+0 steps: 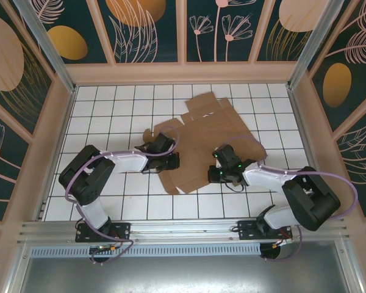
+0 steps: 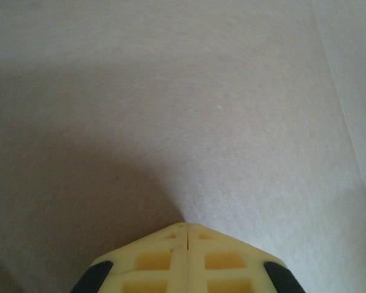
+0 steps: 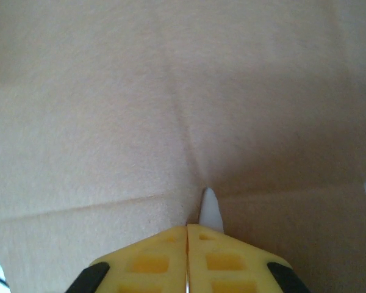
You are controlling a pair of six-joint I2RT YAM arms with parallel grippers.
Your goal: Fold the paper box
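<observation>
Paper box [image 1: 207, 137]: a flat brown cardboard blank with flaps, creases and slots. It lies unfolded, at a slant, in the middle of the white tiled table [image 1: 110, 195]. In the overhead view both arms reach in to it. The left gripper [image 2: 187, 227] is at its left edge with its fingers closed tip to tip and nothing visible between them. The right gripper [image 3: 187, 227] is over the near right part, where two creases meet. Its fingers are also closed, and whether they pinch any cardboard cannot be told. Likely hazards:

- A push from closed fingertips may slide the whole sheet across the smooth tiles rather than bend it.
- Pressure applied off a crease may buckle the corrugation and set a false fold.
- An unheld flap may spring back flat.
</observation>
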